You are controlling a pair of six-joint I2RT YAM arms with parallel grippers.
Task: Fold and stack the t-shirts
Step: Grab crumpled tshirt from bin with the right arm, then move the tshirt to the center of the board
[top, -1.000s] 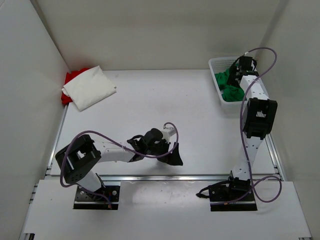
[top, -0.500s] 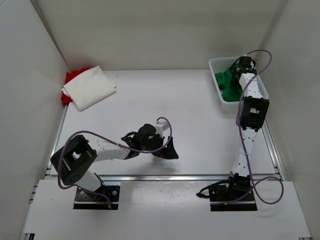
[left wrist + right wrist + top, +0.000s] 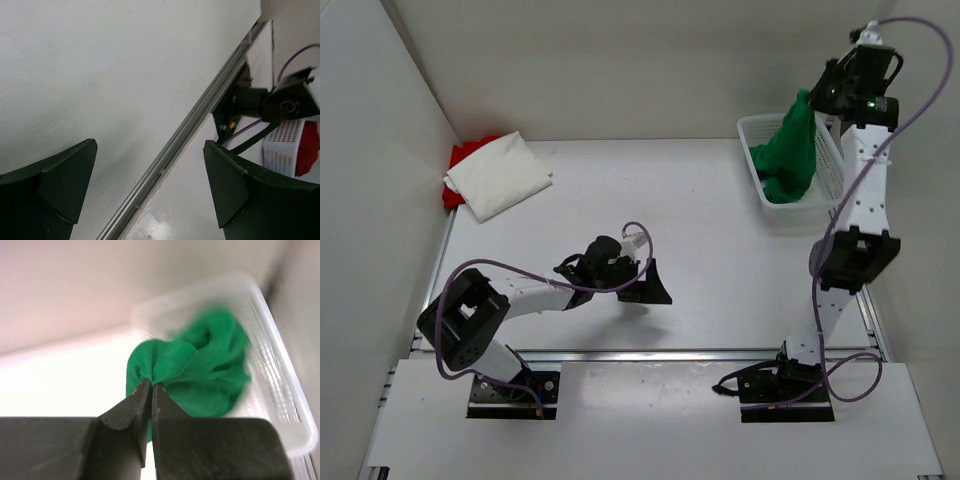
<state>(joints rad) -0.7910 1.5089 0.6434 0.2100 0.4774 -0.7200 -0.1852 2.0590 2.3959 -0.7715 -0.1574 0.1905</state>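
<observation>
The green t-shirt (image 3: pixel 790 152) hangs stretched up out of the white mesh basket (image 3: pixel 832 190) at the back right. My right gripper (image 3: pixel 809 98) is shut on a pinch of its cloth, raised high above the basket. In the right wrist view the green t-shirt (image 3: pixel 200 370) bunches at the closed fingertips of the right gripper (image 3: pixel 151 383). The white t-shirt (image 3: pixel 500 175) lies folded at the back left on top of the red t-shirt (image 3: pixel 463 160). My left gripper (image 3: pixel 645 288) stands open low over the table near the front, holding nothing; the left gripper (image 3: pixel 150 175) shows only bare table between its fingers.
White walls close in the table on the left, back and right. A metal rail (image 3: pixel 670 353) runs along the table's front edge, also seen as the rail (image 3: pixel 185 135) in the left wrist view. The arm bases (image 3: pixel 510 390) sit on the near ledge.
My right gripper closed on the green t-shirt in the basket and rose, pulling the shirt up out of it. My left gripper drifted slightly left and back, still open.
</observation>
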